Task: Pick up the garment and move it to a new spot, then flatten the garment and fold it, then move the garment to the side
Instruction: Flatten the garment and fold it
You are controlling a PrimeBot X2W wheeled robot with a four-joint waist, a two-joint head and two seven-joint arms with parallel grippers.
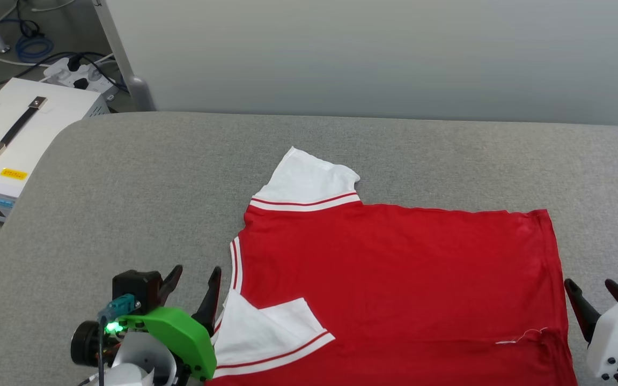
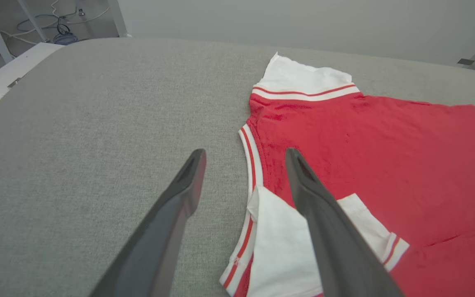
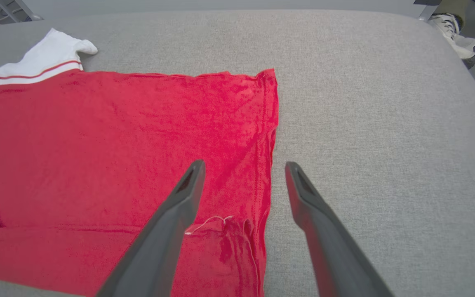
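- The garment (image 1: 395,279) lies spread on the grey bench (image 1: 126,187), plain red side up, in the near right part of it.
- Its striped collar (image 1: 235,262) faces the bench's left edge and its hem (image 1: 553,252) faces the right edge.
- The far white sleeve (image 1: 309,179) lies open toward the far edge; the near white sleeve (image 1: 266,327) is folded over onto the red body.
- The left pincer (image 1: 197,269) stands wide open with nothing in it. In the left wrist view it (image 2: 245,152) straddles the collar edge, one finger over bare bench and the other over the folded sleeve.
- The right pincer (image 1: 588,282) is also spread wide and holds nothing. In the right wrist view it (image 3: 245,163) straddles the hem near the near right corner, where a loose white thread (image 3: 208,222) shows.
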